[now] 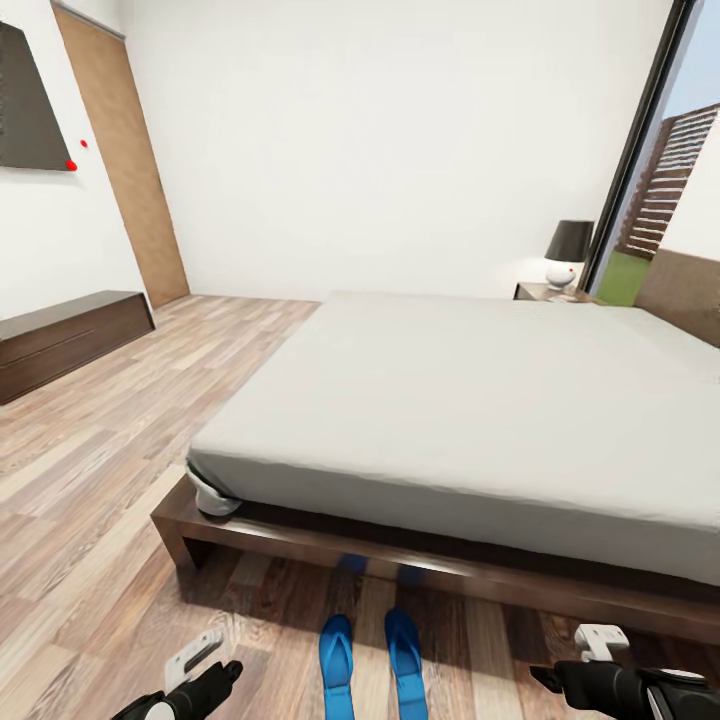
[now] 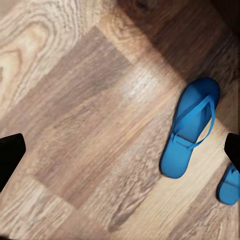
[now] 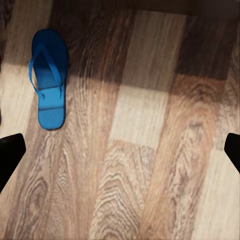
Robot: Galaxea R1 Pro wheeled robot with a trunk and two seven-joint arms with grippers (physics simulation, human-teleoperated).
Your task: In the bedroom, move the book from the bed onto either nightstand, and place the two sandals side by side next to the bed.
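The two blue sandals [image 1: 372,662] lie side by side on the floor [image 1: 90,560] right next to the bed [image 1: 470,400], so that part looks done. Left gripper [image 2: 120,150] & right gripper [image 3: 120,150] hang spread wide, holding nothing. No book seen on the bed.

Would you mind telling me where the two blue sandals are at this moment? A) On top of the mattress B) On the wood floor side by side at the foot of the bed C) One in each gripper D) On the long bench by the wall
B: the two sandals lie parallel on the wood floor, just in front of the bed frame, between the open left gripper and right gripper.
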